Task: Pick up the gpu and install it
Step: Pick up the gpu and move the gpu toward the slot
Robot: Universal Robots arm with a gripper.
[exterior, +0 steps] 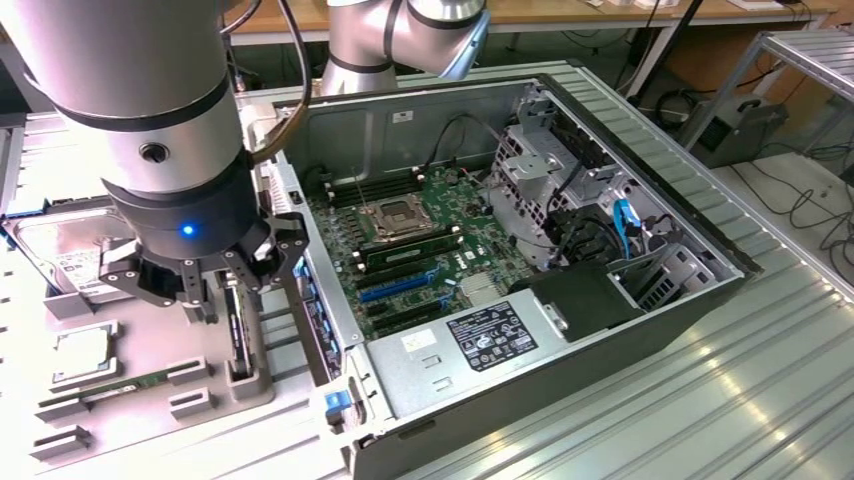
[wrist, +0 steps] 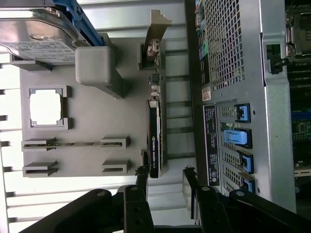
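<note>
Hovering with jaws spread apart and empty, the gripper [exterior: 227, 295] is held just above the gpu [wrist: 154, 141], stood on edge in the grey tray [wrist: 87, 121] beside the computer case [wrist: 274, 136]; pickup is judged barely begun, needing them centred across the card.

Silver arm, black gripper.
From where I stand the arm [exterior: 147, 60] is a fat silver tube, banded by a black ring [exterior: 134, 112], with one small dark screw [exterior: 156, 152] just above the blue light [exterior: 188, 230]. The light glows in a dark collar [exterior: 160, 210]. Below the light the gripper [exterior: 224, 295] is matt black, built of jointed links with silvery pins; its fingers [wrist: 141, 187] are slim black bars. A black cable [exterior: 308, 80] loops beside the tube above the light, and farther back a silver joint wears a grey-blue cap [exterior: 461, 45].
</note>
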